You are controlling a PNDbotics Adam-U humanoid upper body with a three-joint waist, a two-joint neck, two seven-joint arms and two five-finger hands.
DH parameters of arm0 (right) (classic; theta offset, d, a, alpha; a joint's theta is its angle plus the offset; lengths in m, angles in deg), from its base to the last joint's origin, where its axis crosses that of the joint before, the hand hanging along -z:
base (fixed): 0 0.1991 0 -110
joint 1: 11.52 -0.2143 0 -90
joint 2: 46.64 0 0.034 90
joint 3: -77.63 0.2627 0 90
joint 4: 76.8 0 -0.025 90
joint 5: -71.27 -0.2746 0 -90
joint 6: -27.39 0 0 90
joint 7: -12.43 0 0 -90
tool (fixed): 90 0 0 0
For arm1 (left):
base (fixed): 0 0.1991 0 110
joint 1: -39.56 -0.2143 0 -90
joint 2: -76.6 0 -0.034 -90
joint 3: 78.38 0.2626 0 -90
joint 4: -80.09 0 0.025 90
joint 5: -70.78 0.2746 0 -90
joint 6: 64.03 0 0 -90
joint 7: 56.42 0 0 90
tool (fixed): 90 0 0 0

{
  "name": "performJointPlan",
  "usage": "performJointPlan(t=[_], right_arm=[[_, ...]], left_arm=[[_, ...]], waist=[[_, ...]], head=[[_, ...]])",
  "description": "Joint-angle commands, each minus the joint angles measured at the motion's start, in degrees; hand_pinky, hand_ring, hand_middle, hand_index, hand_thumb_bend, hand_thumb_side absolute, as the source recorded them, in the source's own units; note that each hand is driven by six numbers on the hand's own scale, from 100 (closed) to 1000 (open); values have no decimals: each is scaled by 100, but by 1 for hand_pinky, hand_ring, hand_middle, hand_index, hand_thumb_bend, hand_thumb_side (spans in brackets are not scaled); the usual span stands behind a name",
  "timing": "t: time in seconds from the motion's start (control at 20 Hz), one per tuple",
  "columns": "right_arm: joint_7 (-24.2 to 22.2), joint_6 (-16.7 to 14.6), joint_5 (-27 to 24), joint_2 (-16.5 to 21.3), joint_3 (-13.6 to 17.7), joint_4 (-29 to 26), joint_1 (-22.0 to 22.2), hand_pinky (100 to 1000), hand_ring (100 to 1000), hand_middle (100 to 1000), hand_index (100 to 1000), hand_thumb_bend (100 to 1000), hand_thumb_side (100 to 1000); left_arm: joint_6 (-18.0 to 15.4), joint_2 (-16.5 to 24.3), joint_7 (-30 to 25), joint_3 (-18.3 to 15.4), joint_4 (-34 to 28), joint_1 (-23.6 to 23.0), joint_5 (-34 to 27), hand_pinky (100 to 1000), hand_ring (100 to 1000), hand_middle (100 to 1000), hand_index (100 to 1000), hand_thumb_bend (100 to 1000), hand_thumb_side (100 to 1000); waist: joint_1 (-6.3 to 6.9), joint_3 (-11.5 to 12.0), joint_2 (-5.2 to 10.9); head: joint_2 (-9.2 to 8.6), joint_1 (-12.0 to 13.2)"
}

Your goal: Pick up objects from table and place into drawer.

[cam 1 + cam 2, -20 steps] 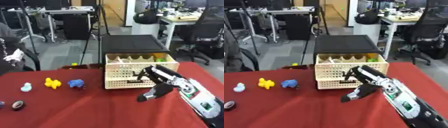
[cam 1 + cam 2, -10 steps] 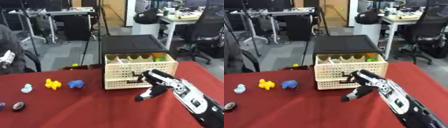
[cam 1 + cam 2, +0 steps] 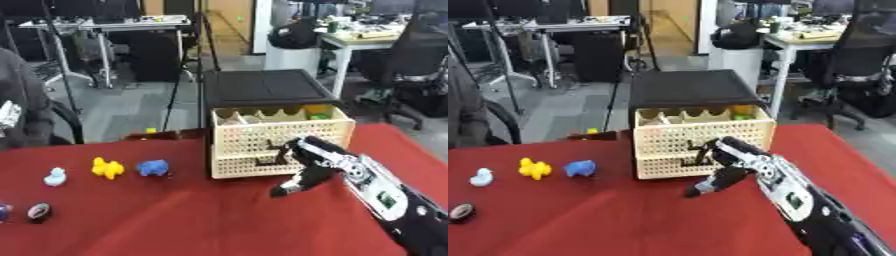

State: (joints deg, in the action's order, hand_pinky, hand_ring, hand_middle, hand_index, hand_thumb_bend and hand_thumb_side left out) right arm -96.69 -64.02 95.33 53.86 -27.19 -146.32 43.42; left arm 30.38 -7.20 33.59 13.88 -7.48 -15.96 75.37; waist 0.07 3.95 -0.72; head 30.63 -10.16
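Note:
A cream perforated drawer (image 3: 280, 147) stands pulled out from a black cabinet (image 3: 262, 90) at the back of the red table (image 3: 175, 220). Green and yellow items (image 3: 317, 114) lie inside it. My right hand (image 3: 302, 167) is at the drawer's front face, its fingers at the dark handle (image 3: 269, 152) and its thumb pointing down-left; nothing else is in it. On the left lie a blue toy (image 3: 152, 167), a yellow duck (image 3: 107, 167), a pale blue duck (image 3: 55, 176) and a dark round object (image 3: 38, 211). The left hand is not visible.
A dark-clothed person (image 3: 22, 110) sits at the table's far left edge. Office desks and chairs (image 3: 411, 75) fill the background. A small yellow piece (image 3: 151, 130) shows past the table's far edge.
My right hand has moved a little away from me, pushing the drawer in. The camera has shifted slightly. The toys have not moved.

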Motion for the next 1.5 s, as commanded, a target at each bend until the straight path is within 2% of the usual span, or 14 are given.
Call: performJointPlan(t=[0.05,0.55,1.1,1.5], right_arm=[[116,34,195,98,104,63,-146,100,100,100,829,1000,544],[399,72,439,171,204,77,-313,100,100,100,839,1000,613],[585,116,453,300,314,49,-410,100,100,100,841,1000,630],[677,141,491,405,406,133,-411,100,100,100,843,1000,627]], left_arm=[[8,69,28,-70,-80,71,-15,648,648,591,759,213,531],[18,40,40,-69,-75,53,-14,648,647,590,759,191,546],[16,17,31,-65,-99,63,-12,648,647,589,758,182,557],[3,-1,28,-69,-189,70,-20,648,647,589,758,179,560]], waist=[[16,24,41],[-1,136,-15],[-41,282,-96],[-19,452,-197]], head=[[-37,-17],[-91,-15],[-189,-27],[-297,-67]])
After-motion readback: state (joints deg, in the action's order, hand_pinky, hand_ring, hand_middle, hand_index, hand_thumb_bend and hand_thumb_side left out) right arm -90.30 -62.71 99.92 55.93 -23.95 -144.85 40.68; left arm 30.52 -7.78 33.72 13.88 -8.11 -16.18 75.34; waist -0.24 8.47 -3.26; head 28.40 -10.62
